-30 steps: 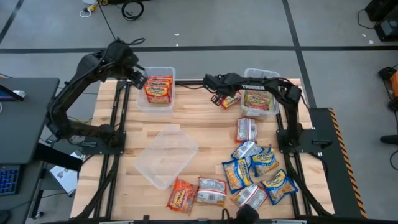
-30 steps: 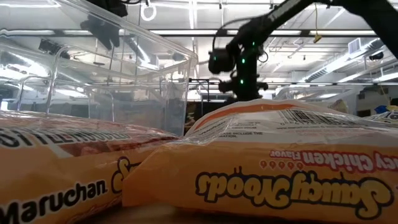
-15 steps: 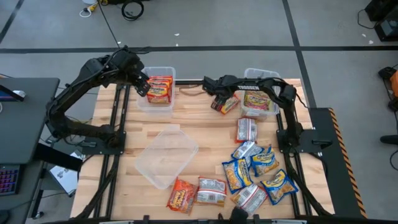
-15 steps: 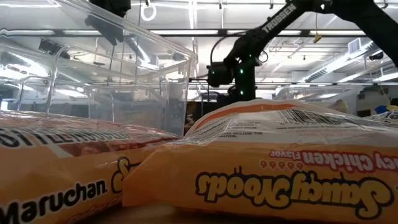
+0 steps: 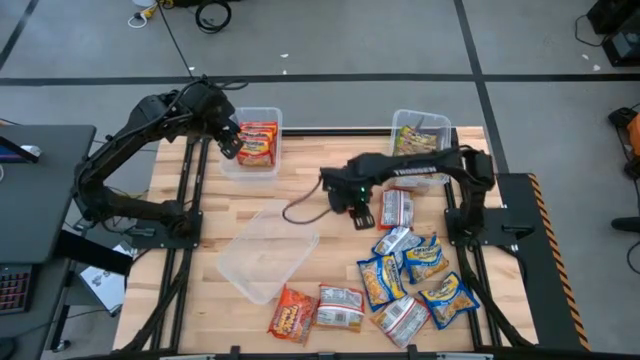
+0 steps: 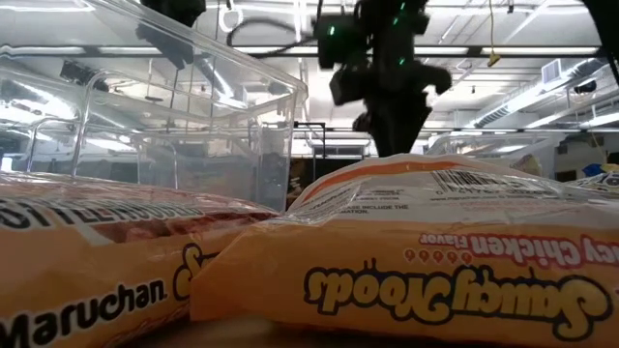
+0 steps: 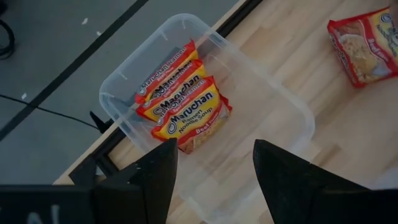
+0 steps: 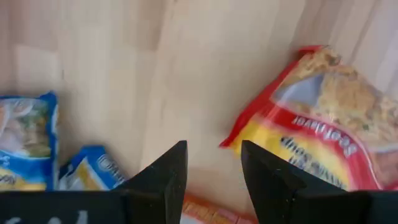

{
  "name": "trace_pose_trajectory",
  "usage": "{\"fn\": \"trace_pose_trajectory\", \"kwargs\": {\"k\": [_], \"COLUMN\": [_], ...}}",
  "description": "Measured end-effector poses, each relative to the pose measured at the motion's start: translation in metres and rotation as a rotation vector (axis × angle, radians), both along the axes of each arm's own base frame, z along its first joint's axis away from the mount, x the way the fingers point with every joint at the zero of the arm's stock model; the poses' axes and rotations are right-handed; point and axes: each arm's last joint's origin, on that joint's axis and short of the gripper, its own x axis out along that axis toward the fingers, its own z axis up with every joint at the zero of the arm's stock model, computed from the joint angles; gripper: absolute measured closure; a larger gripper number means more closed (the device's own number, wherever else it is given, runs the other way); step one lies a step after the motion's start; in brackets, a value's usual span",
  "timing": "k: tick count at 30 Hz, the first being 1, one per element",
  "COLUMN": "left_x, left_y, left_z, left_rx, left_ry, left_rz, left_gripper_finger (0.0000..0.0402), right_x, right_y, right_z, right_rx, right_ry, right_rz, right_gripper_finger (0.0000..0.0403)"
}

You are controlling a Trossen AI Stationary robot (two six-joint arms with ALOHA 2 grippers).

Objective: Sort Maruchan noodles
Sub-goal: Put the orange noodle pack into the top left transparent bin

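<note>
Right pincer [image 5: 361, 218] hangs open, seemingly just beside red-edged packet [image 5: 397, 208].

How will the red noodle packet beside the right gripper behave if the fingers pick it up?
The red packet looks like thin crinkly film, so it is probably light and may slip between the fingers. It lies flat on the table, so an edge pinch may be hard. The noodle block inside probably breaks if squeezed.
</note>
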Motion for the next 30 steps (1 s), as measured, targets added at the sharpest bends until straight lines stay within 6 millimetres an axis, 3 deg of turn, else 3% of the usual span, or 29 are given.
{"fn": "trace_pose_trajectory", "kwargs": {"k": [5,14,20,25,30], "left_x": [0.001,-0.003,-0.007,-0.01,-0.01], "left_y": [-0.001,-0.004,-0.007,-0.009,-0.008], "left_z": [0.0,0.0,0.0,0.001,0.001], "left_rx": [0.01,-0.005,-0.012,-0.001,0.014], "left_ry": [0.014,0.035,0.051,0.061,0.083], "left_rz": [-0.03,-0.031,-0.038,-0.06,-0.086], "left_gripper_finger": [0.0187,0.0187,0.0187,0.0187,0.0187], "right_x": [-0.005,-0.013,-0.012,0.001,0.021], "right_y": [0.017,-0.007,-0.034,-0.046,-0.034], "right_z": [0.001,-0.064,-0.09,-0.093,-0.07], "right_rx": [-0.189,-0.394,-0.544,-0.505,-0.405], "right_ry": [0.026,0.293,0.397,0.232,-0.053], "right_rz": [-0.054,0.101,0.063,0.007,-0.003], "right_gripper_finger": [0.0249,0.0254,0.0259,0.0261,0.0262]}}
